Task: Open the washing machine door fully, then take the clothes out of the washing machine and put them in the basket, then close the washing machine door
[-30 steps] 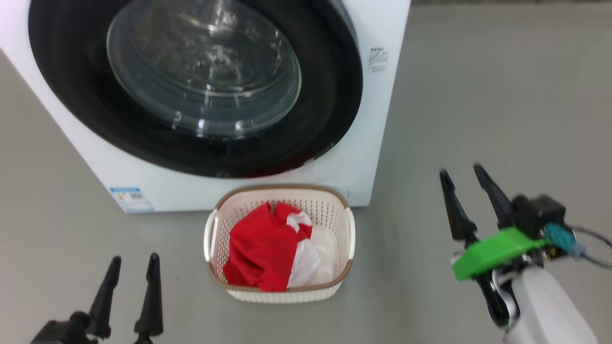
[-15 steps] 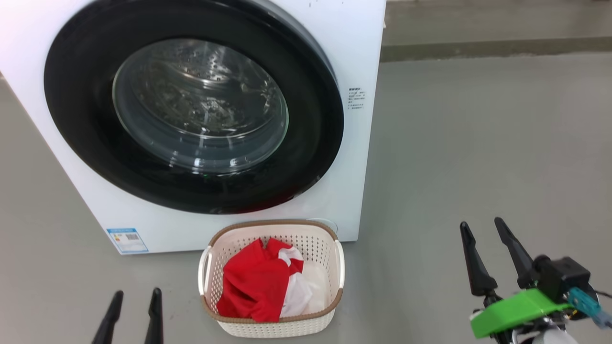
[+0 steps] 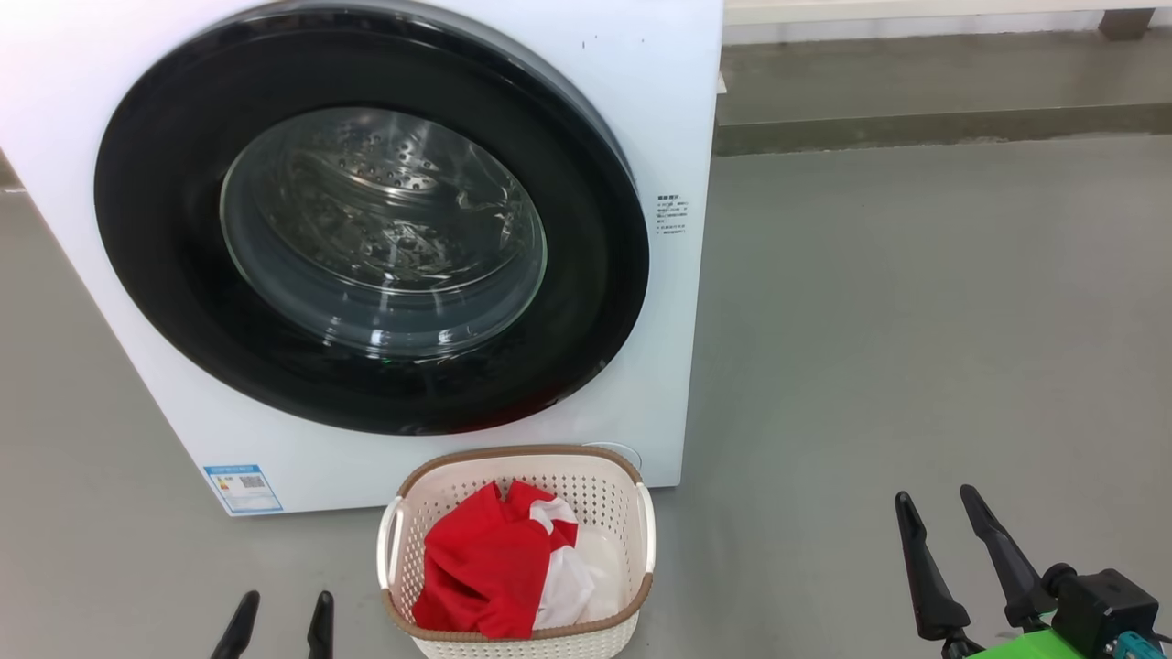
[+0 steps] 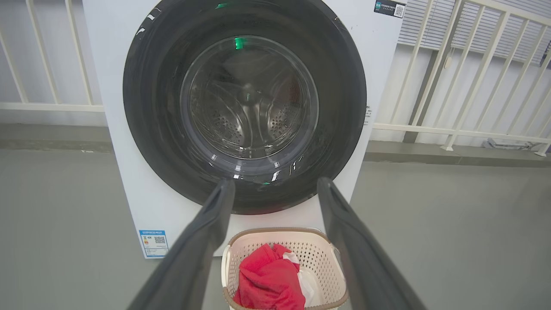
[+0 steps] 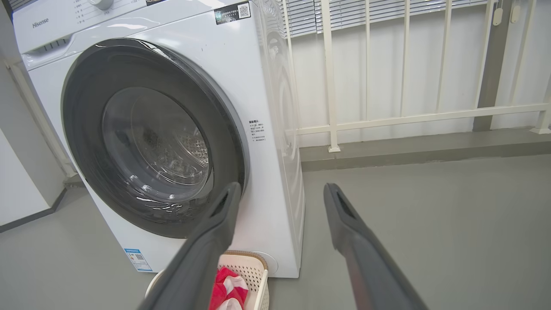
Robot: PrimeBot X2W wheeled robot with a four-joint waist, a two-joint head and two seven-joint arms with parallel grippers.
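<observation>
door: black-rimmed round glass washing machine door [image 3: 156, 229] looks shut
clothes: red-white fabric clothes [image 3: 476, 567] in cream perforated plastic basket [image 3: 522, 453]
jaws: left gripper [image 3: 284, 599], right gripper [image 3: 936, 499] spread, empty
todo: likely nothing

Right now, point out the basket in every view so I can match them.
Head view: basket bottom centre, before the washing machine.
Left wrist view: bottom centre, cut by the edge.
Right wrist view: bottom edge, left of centre, partly hidden.
Shared landmark: blue label, left of it in each.
</observation>
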